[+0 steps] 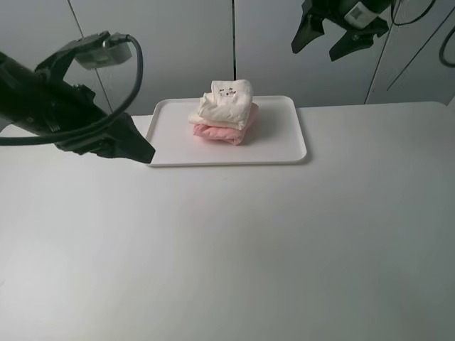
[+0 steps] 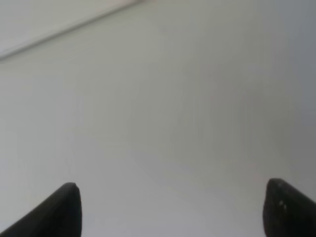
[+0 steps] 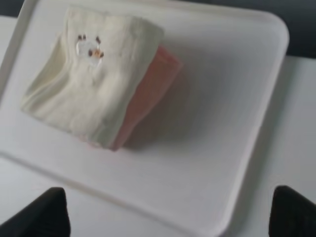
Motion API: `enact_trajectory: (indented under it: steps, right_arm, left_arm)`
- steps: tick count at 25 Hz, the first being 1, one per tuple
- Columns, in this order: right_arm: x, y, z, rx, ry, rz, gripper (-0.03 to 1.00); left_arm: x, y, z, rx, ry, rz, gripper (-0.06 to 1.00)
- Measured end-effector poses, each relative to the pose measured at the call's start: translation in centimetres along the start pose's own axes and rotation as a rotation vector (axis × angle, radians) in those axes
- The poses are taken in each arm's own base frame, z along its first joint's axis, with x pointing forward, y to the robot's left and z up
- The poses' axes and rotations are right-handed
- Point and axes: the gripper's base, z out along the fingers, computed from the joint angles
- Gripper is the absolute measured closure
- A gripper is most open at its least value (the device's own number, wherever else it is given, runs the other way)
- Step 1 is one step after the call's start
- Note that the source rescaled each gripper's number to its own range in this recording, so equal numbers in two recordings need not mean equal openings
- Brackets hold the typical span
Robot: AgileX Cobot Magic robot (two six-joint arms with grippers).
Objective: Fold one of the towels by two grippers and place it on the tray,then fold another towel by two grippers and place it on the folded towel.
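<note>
Overhead view. The tray (image 1: 284,142) lies on the white counter (image 1: 234,249), toward its far edge and near the middle. On the tray, near its centre, sits the folded pink towel (image 1: 226,133), with the folded cream towel (image 1: 226,104) stacked directly on top; the cream one covers most of the pink, which shows as a band along the lower and right sides. A small printed mark faces up on the cream towel.

My left claw (image 1: 138,150) hangs well above the counter just beside the tray's left end, its tip appearing close to the front-left corner. It is apart from both towels. It does not touch the tray rim.

My right claw (image 1: 328,41) is raised high above the far right corner of the tray, well apart from the towels and to their right. Its fingers are splayed and nothing is between them.

Left wrist view. My left claw (image 2: 173,210) stands wide open, one fingertip at each lower corner, with only bare counter between them. A pale edge crosses the far corner of the frame, too blurred to identify.

Right wrist view. My right claw (image 3: 170,212) is spread wide and empty. The towel stack lies below and ahead of it on the tray, the cream towel uppermost and the pink edge showing along one side.
</note>
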Motion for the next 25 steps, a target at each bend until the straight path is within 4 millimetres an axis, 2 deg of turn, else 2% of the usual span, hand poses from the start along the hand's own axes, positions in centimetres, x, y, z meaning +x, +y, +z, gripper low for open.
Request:
enact_trajectory:
  steps: [3,4,6,9,13,20,25]
  right_arm:
    - [4.8,0.7,-2.5,0.05,0.011,-0.03,0.1]
    - [6.4,1.0,-4.0,0.077,-0.011,-0.053,0.1]
    - [10.5,1.6,-6.2,0.122,-0.016,-0.087,0.09]
    - [16.1,2.4,-9.2,0.163,-0.035,-0.134,0.0]
    - [22.4,3.6,-12.2,0.175,-0.091,-0.165,-0.03]
    - [30.1,5.6,-18.0,0.224,-0.238,-0.207,-0.03]
    - [34.7,6.1,-20.4,0.272,-0.272,-0.19,-0.03]
  left_arm:
    - [1.4,-0.8,-2.4,-0.011,-0.049,0.004,-0.01]
    - [2.1,-1.1,-3.4,-0.017,-0.068,-0.004,-0.01]
    - [3.4,-1.6,-5.2,-0.037,-0.104,-0.018,-0.01]
    - [5.4,-2.4,-8.5,-0.082,-0.175,-0.027,-0.03]
    - [7.8,-2.9,-12.7,-0.181,-0.255,-0.029,-0.05]
    - [13.8,-3.5,-17.6,-0.296,-0.288,-0.11,-0.05]
    - [17.5,-4.3,-19.8,-0.294,-0.377,-0.122,-0.05]
